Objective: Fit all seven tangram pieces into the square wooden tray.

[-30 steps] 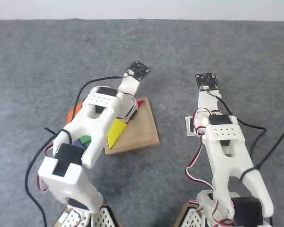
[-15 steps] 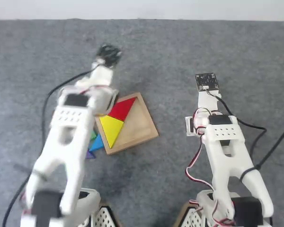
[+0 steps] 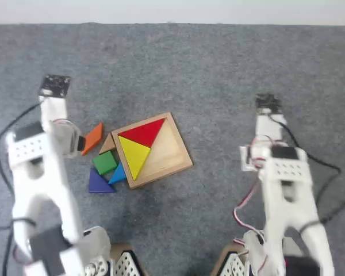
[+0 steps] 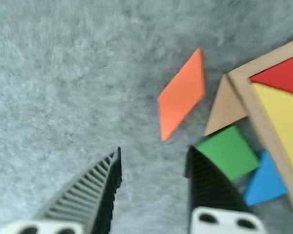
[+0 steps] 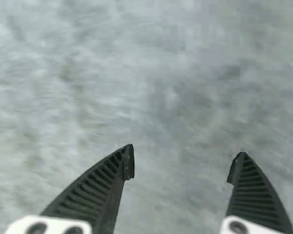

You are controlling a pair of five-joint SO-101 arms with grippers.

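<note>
- Left pincer (image 4: 154,150) stood open — orange piece (image 4: 181,92) just ahead of its tips, green square (image 4: 227,152) by one finger.
- Tray (image 3: 165,154) lay beyond, red triangle (image 3: 144,132) and yellow triangle (image 3: 135,156) inside.
- Right pincer (image 5: 185,151) gaped wide over carpet (image 5: 146,73).

No legible text, label, brand, number or sign anywhere.
</note>
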